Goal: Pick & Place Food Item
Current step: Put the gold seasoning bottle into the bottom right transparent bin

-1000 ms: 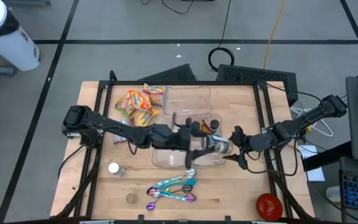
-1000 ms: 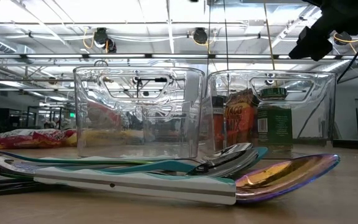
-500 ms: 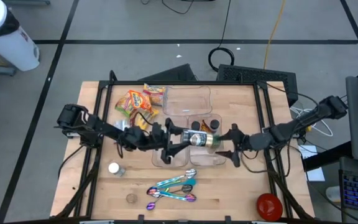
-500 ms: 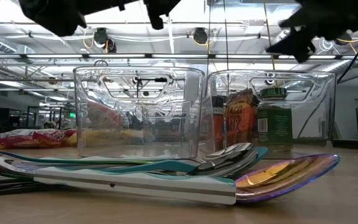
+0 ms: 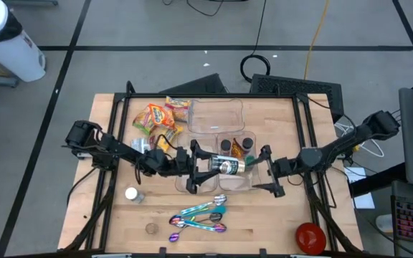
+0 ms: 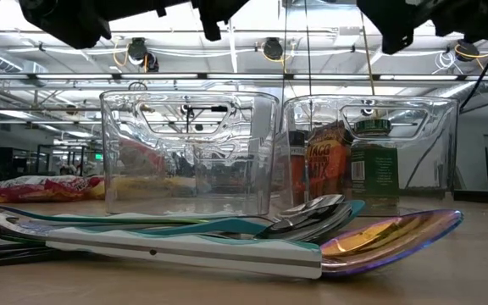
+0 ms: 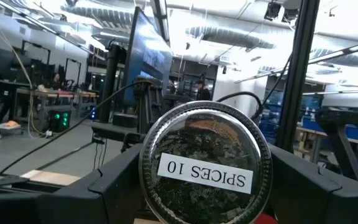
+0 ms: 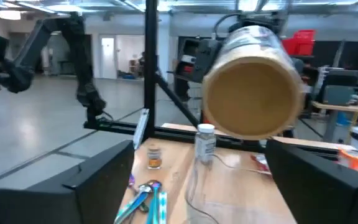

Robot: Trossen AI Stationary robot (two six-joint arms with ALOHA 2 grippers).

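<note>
High view: 3 clear bins (image 5: 217,115) sit mid-table. The near right bin (image 5: 246,179) holds 2 dark-capped jars at its 12 o'clock end. The left gripper (image 5: 205,167) clamps a spice jar (image 5: 228,166) held sideways above that bin. The right gripper (image 5: 265,170), at the jar's 3 o'clock, has its fingers spread wide, apart from the jar.

Low view: 3 containers stand in the right-hand bin (image 6: 371,152); spoons (image 6: 227,233) lie in front.

Left wrist view: the jar's base label reads "SPICES 10".

Right wrist view: the jar's tan lid faces the camera, between the open fingers (image 8: 92,180), untouched.
</note>
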